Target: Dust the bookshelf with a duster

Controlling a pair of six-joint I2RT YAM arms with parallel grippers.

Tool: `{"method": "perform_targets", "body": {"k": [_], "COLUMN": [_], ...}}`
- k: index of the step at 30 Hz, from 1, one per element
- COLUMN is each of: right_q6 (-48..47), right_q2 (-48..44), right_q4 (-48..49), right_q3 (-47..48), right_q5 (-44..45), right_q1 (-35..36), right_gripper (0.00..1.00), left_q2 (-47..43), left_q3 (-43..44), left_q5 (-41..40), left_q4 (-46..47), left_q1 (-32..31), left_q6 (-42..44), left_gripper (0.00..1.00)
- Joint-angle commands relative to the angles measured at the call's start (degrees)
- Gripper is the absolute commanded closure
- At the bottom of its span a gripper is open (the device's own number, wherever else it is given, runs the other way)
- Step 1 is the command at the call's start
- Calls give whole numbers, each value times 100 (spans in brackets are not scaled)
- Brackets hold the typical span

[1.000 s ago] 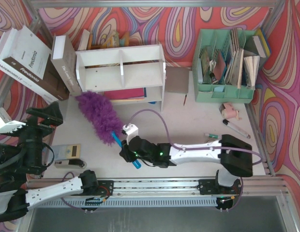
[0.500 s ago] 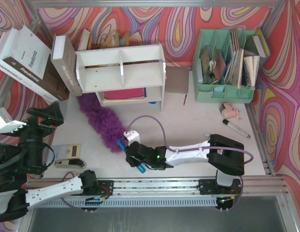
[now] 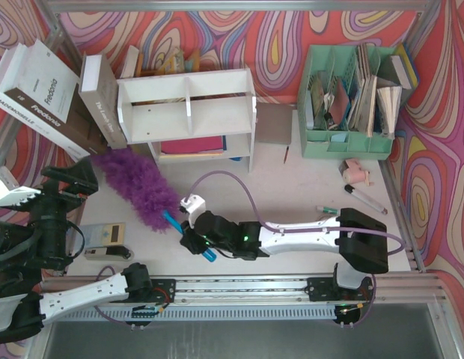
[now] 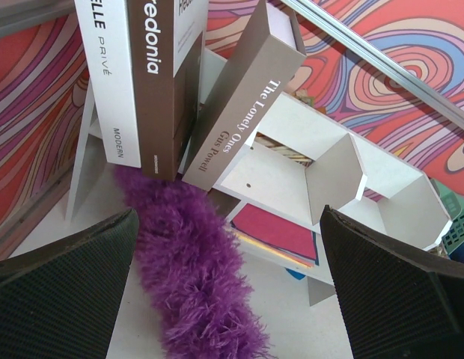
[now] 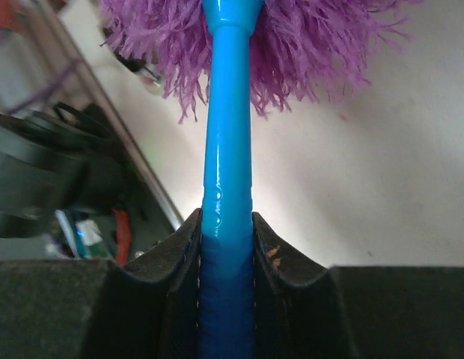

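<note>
Reach seems to explain the hold: the right gripper (image 5: 226,239) clamps the blue handle (image 5: 226,149) near the front edge of the desk (image 3: 292,194), so the duster (image 3: 138,187) stretches to the lower left corner of the bookshelf (image 3: 187,112), under leaning books (image 3: 97,97), while the left gripper (image 4: 226,217) gapes wide, holding nothing.

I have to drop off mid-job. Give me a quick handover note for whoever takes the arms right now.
Right gripper: shut on the duster by its blue handle.
Left gripper: open, empty, off to the left.
Duster head: low over the table, tip at the bookshelf's left foot, under the leaning books.
Done: duster in hand.
Left: sweep the shelf panels; how much is already dusted cannot be told.
</note>
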Motion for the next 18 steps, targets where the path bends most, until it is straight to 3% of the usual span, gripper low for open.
{"method": "perform_targets", "body": {"k": [1,9,18], "right_q6": [-461,-717,-761], "right_q2": [47,1169,1406], "right_q4": [673,356,120], "right_q3": [483,964,921], "right_q5": [-260,-663,-203], "right_q1": [142,140,135], "right_gripper": [100,100,100], "left_q2": [24,-9,44], "left_q3": [13,-60,-52], "left_q5": [-76,-97,-97], "left_q4": [17,-123,-116], "left_q1": [-9,-14,-13], "left_q6": [77,9,52], "left_gripper": [1,1,1]}}
